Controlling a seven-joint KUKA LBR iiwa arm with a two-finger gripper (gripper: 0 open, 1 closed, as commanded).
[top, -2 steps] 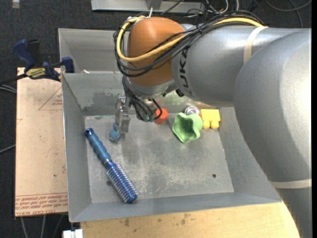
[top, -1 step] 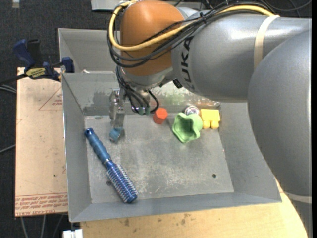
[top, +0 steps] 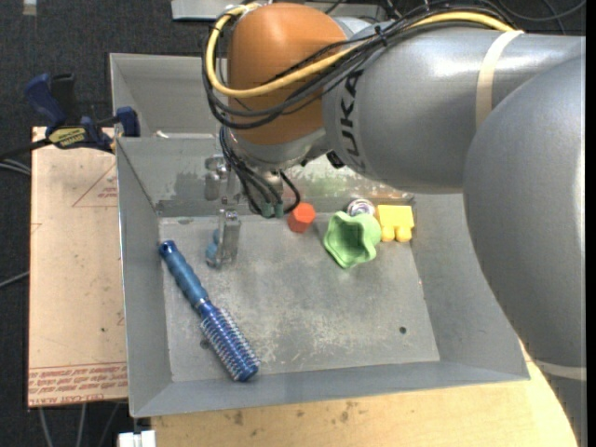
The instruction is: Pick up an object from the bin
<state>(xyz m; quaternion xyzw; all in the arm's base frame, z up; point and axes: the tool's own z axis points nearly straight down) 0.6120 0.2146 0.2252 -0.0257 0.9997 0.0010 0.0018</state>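
Hanging low over the back-left floor of the bin (top: 142, 277), the end effector (top: 223, 242) is just beside the handle tip of a blue brush (top: 207, 317), with bare floor between them. I cannot tell whether it is spread or pressed together. Toward the arm's side lie an orange cap (top: 300, 218), a green wad (top: 352, 240), a yellow block (top: 396, 223) and perhaps a silvery bit (top: 359, 209).
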